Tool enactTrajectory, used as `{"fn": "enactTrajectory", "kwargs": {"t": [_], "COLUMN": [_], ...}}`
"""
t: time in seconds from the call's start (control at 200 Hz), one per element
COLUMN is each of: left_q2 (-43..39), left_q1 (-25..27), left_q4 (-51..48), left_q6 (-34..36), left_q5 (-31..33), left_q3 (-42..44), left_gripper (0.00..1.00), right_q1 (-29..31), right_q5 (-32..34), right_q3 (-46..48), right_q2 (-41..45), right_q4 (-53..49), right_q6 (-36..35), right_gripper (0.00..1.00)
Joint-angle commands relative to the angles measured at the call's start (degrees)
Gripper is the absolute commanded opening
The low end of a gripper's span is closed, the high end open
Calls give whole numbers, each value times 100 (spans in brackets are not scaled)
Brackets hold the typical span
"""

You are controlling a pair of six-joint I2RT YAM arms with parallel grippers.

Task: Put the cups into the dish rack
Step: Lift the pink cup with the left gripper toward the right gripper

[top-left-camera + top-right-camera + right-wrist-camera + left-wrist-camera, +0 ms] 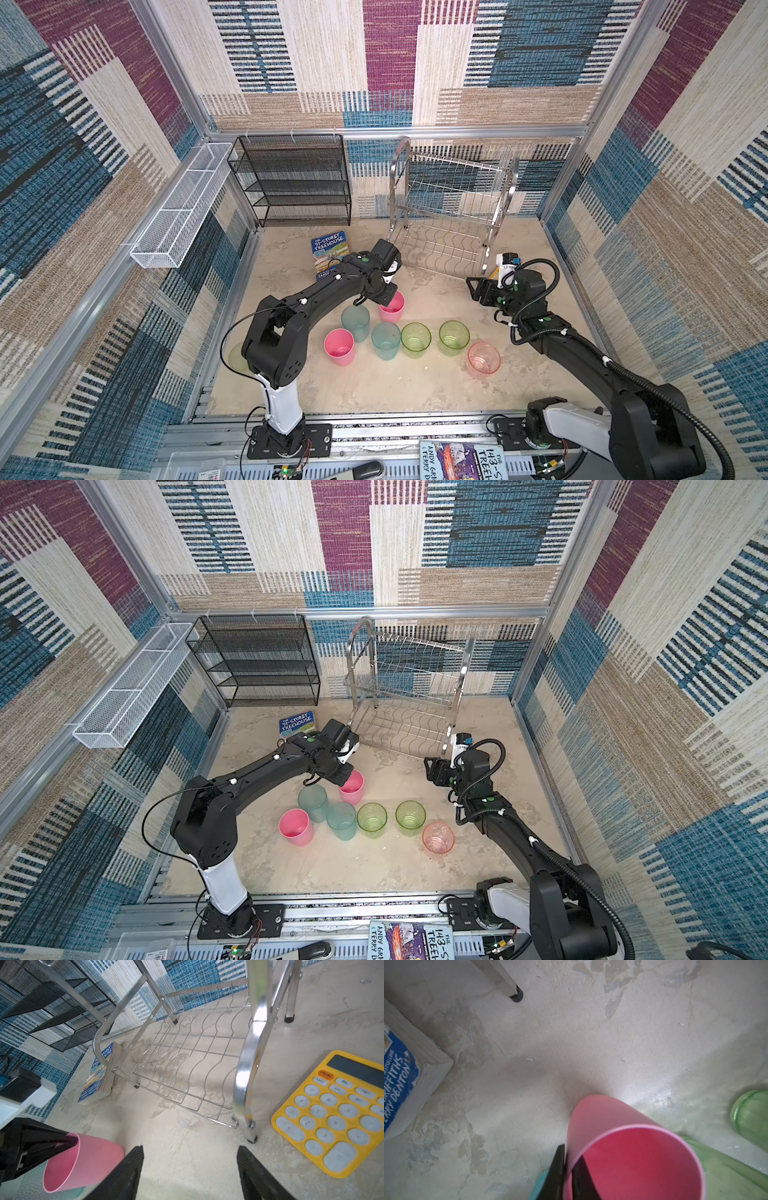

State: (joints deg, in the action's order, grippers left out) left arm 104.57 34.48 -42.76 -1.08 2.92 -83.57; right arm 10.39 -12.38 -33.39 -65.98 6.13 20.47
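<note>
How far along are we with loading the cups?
Nothing loaded: the dish rack holds no cups. In hand: the left gripper is shut on the rim of a pink cup; the right gripper is open, empty. Left: that cup plus seven others on the table.

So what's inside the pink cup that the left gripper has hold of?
One black finger of the left gripper sits inside the pink cup, pinching its wall against the outer finger. Otherwise only bare pink shows; the finger and gripper cover part of the interior.

Patchwork woven walls [390, 62], mottled beige floor [415, 386], black mesh shelf unit [291, 183] at the back, white mesh basket [183, 208].
</note>
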Motion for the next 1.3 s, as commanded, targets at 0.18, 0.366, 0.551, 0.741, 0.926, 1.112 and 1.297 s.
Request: {"fn": "enactTrajectory", "kwargs": {"t": [0.18,0.366,0.551,0.741,0.926,1.112,1.297], "left_q2": [-232,-554,-937,-1459,-1942,-2319,-2598], "left_q1": [-2,-29,-167,-489,-1015,-1403,-1541], "left_q4": [-83,8,131,585,1341,2564,3620], "left_q6": [240,180,20,-449,-1375,-2580,-3425], "left_q5": [86,-27,-287,-826,-1610,-2177,-2199], "left_q3": [-92,-55,-36,302,876,1768,2493], "left_gripper": [1,1,1,1,0,0,0], "right_q1": [40,136,389,816,1308,1717,1914], "right_q5": [24,85,205,357,578,786,423], "right_q3": [-168,-338,-552,-761,-948,-1467,-1673], "right_q2": [89,109,45,-141,-319,-1069,-1509], "right_q4": [4,-103,-176,-174,-3,-137,206], "right_q6": [-60,-45,-4,206,782,1595,2385], "right_gripper": [74,74,74,74,74,74,74]}}
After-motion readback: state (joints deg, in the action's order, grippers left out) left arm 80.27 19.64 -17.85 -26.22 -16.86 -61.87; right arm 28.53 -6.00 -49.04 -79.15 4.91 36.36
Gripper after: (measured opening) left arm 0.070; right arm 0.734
